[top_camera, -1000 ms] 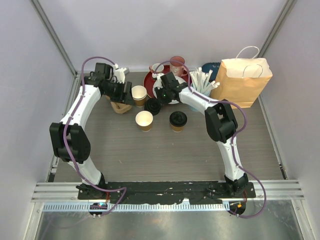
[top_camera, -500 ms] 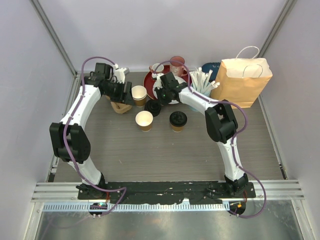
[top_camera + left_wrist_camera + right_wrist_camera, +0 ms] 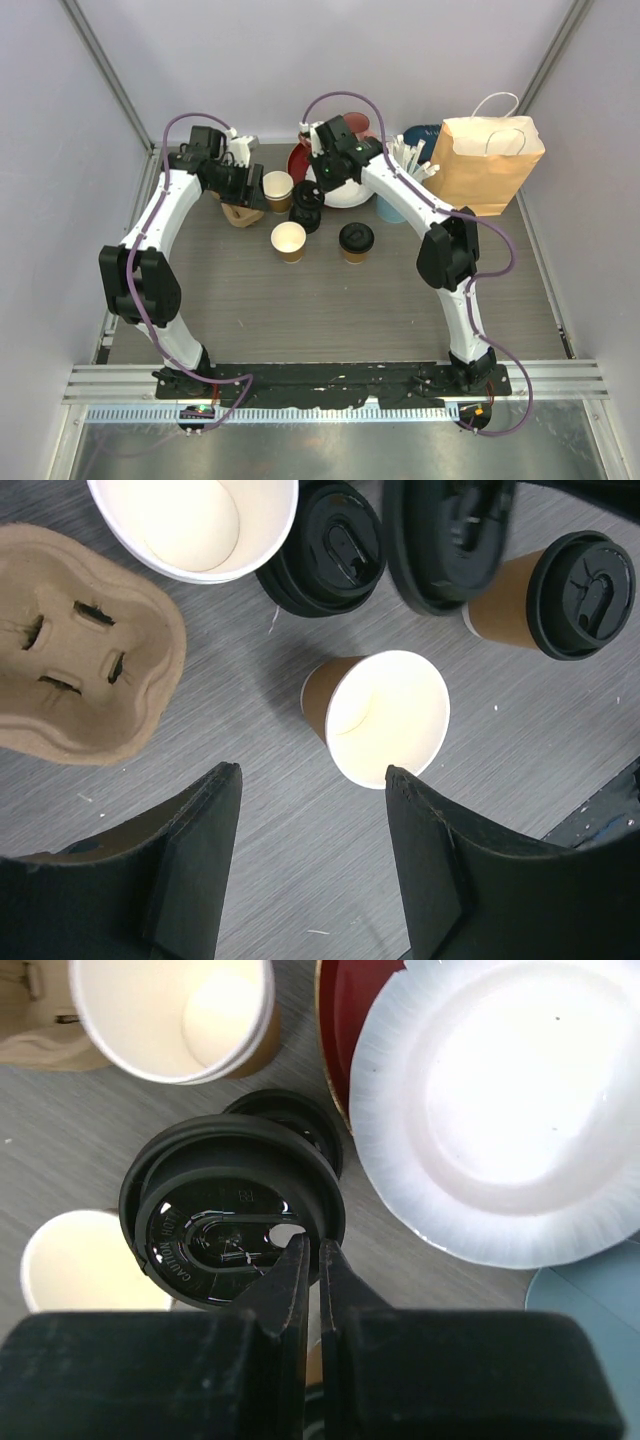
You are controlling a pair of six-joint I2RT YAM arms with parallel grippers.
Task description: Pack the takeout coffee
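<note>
Pale lilac walls [image 3: 330, 60] close in a grey wood-grain desk [image 3: 330, 300], and the takeout things are gathered toward its far edge. The right tool [image 3: 313, 1250] has its fingers pressed almost together on the rim of a black lid [image 3: 210, 1210], gripping the edge nearest the wrist. That lid hangs over a second lid [image 3: 288, 1110], which lies on the desk.

The farther open cup [image 3: 165, 1010] stands just beyond the two lids on the far-left. The nearer open cup [image 3: 80, 1260] stands just to their near-left. A lidded cup [image 3: 356, 240] stands to the near-right, apart from both tools.

The left tool [image 3: 312, 800] has its fingers spread wide with nothing between them. From overhead it sits just left of the farther open cup. In its own view the nearer open cup lies beyond the gap, untouched.

The held lid covers most of the second lid, and I cannot tell whether the two touch. In the left wrist view the held lid is blurred and cut off by the top edge, as is the farther open cup. The right tool's body hides part of the nearer open cup.

A moulded cardboard carrier [image 3: 85, 650] lies left of the cups. A white plate [image 3: 500, 1110] rests on a red plate [image 3: 345, 1020] just right of the lids. A brown paper bag [image 3: 485, 165] stands at the far-right corner beside a light-blue cup of straws [image 3: 400, 165].
</note>
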